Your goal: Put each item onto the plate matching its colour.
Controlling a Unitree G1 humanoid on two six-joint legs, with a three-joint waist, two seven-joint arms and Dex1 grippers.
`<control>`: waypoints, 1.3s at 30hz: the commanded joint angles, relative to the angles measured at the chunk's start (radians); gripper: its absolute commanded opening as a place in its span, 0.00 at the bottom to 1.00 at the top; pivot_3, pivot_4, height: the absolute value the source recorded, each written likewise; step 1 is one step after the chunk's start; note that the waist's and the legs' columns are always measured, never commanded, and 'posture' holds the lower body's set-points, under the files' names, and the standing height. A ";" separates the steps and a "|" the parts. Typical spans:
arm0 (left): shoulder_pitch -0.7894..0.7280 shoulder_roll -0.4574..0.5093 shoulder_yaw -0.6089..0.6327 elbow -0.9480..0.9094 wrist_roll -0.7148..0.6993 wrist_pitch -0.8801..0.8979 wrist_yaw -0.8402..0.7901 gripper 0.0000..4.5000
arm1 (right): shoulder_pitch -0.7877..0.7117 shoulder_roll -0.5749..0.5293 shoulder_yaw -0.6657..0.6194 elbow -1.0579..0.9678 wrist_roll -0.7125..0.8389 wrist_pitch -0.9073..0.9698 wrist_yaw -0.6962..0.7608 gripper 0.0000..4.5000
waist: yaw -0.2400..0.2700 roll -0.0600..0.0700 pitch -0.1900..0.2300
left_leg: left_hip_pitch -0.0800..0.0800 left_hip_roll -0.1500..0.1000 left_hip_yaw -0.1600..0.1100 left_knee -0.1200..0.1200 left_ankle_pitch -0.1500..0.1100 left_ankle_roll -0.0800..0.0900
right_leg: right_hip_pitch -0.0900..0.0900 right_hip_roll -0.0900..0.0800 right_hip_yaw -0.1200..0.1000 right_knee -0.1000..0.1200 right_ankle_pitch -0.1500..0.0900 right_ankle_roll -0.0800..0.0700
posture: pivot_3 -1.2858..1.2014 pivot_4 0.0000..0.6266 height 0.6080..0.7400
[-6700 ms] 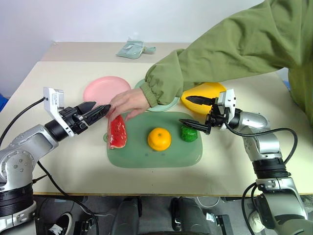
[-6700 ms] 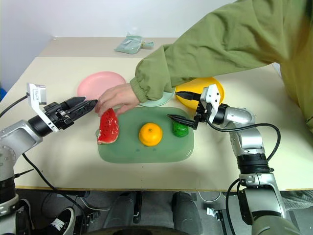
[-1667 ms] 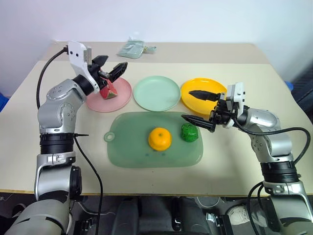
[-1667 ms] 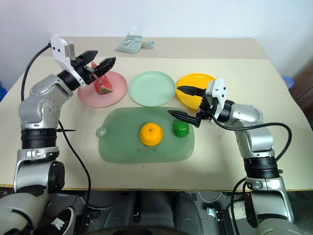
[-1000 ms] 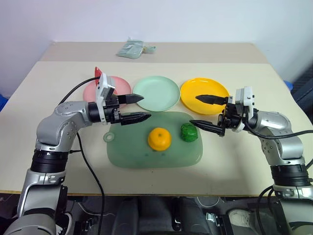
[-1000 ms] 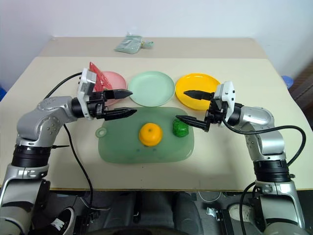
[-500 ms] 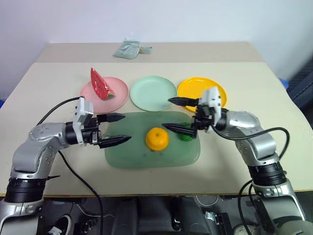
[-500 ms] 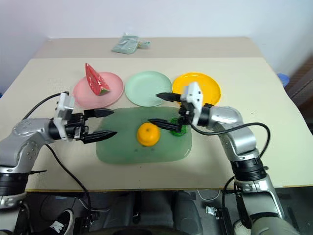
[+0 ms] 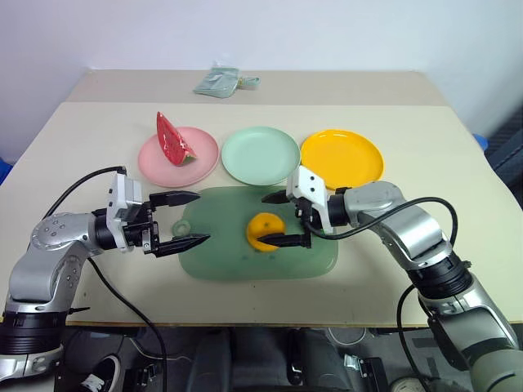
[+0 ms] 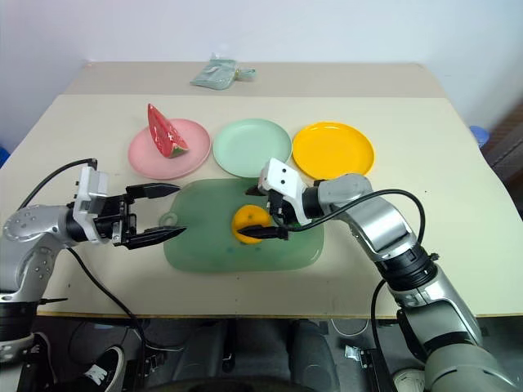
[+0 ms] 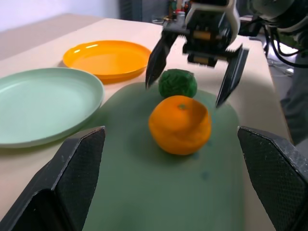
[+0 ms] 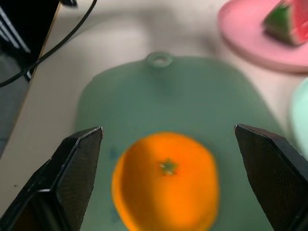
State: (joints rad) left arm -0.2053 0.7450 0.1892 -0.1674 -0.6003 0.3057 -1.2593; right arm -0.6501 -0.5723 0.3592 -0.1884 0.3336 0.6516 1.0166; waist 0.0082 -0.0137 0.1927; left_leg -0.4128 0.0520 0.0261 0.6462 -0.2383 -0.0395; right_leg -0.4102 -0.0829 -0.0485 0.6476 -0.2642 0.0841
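Right gripper (image 9: 279,219) is hanging over the green cutting mat (image 9: 221,261), jaws spread wide, one black finger on each side of the orange (image 9: 263,229) without touching it. Seen from the right wrist, the orange (image 12: 166,180) is sitting between the two fingertips, stem dimple facing the camera.

Left gripper (image 9: 186,220) is hovering at the mat's left end, near its hanging loop, jaws also wide and gripping nothing, fingers pointing toward the orange.

The orange is resting near the middle of the mat. The bumpy dark-green vegetable (image 11: 177,83) is lying just beyond it on the same mat, mostly hidden behind the right gripper in the head views.

The watermelon wedge (image 9: 172,140) is standing on the pink plate (image 9: 200,159), red flesh up, rind down. The mint green plate (image 9: 260,153) is sitting beside it, bare, and the yellow plate (image 9: 341,158) to the right of that, also bare. All three plates are lined up behind the mat on the beige table (image 9: 458,188). A pale green folded object (image 9: 216,80) is lying at the table's far edge.
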 commanded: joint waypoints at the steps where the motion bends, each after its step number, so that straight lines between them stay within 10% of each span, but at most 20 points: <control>1: 0.004 0.007 0.008 -0.044 -0.018 0.000 0.007 0.99 | -0.024 0.020 0.002 0.008 -0.016 0.004 -0.008 1.00 | 0.000 0.000 0.000 | 0.000 0.000 0.000 0.000 0.000 0.000 | 0.000 0.000 0.000 0.000 0.000 0.000 | 0.52 0.24 1.00; 11: 0.007 0.001 -0.005 -0.077 -0.014 0.017 0.038 0.99 | -0.015 0.019 0.054 0.057 -0.098 -0.042 0.017 1.00 | -0.001 0.000 0.000 | 0.000 0.000 0.000 0.000 0.000 0.000 | 0.000 0.000 0.000 0.000 0.000 0.000 | 0.52 0.24 1.00; 16: 0.006 0.001 -0.011 -0.078 -0.013 0.016 0.046 1.00 | -0.015 0.017 0.045 0.057 -0.103 -0.040 0.030 0.68 | -0.001 0.000 0.000 | 0.000 0.000 0.000 0.000 0.000 0.000 | 0.000 0.000 0.000 0.000 0.000 0.000 | 0.52 0.24 1.00; 22: -0.022 -0.004 -0.012 -0.052 -0.017 0.037 0.068 1.00 | -0.073 0.093 -0.122 0.079 0.009 0.003 -0.022 0.68 | -0.002 0.000 0.000 | 0.000 0.000 0.000 0.000 0.000 0.000 | 0.000 0.000 0.000 0.000 0.000 0.000 | 0.52 0.24 1.00; 39: -0.144 -0.148 -0.061 0.071 0.076 0.009 0.258 1.00 | -0.383 0.093 -0.301 1.084 -0.305 -0.466 -0.482 0.68 | -0.021 0.000 0.000 | -0.006 0.000 0.000 0.000 0.000 0.000 | -0.005 0.000 0.000 0.001 0.001 0.001 | 0.52 0.24 1.00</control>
State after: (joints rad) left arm -0.3347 0.5954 0.1269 -0.0805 -0.5334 0.3491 -0.9995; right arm -1.0002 -0.4751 0.0855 0.8790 0.0289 0.2249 0.5364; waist -0.0123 -0.0137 0.1927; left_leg -0.4187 0.0517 0.0265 0.6463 -0.2381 -0.0394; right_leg -0.4155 -0.0825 -0.0481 0.6488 -0.2636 0.0849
